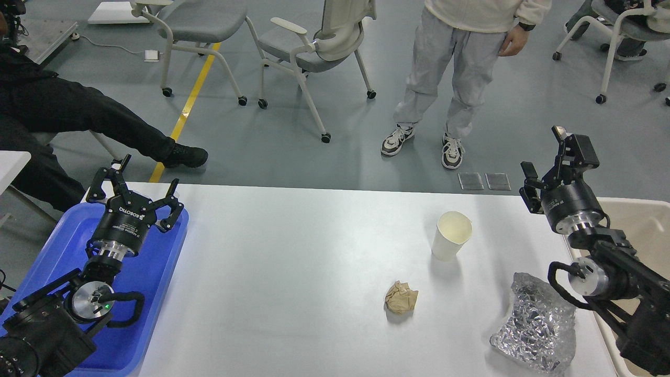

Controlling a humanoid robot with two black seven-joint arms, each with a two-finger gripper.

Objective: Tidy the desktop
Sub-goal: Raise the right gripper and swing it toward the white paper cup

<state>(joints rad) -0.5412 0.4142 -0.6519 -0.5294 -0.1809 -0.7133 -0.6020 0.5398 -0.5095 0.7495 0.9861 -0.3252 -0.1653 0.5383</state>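
The white desktop (293,272) fills the lower view. On it stand a white paper cup (451,235), upright at centre right, a crumpled brown paper ball (401,298) in front of the cup, and a crumpled silver foil bag (536,324) at the front right. My left gripper (137,180) is open and empty over the far end of the blue tray (152,272). My right gripper (547,162) is open and empty, raised above the desktop's right edge near the beige bin (646,225), to the right of the cup.
A standing person (460,63) is just beyond the far edge. A seated person's legs (94,120) are at far left. Several wheeled chairs (314,47) stand on the grey floor behind.
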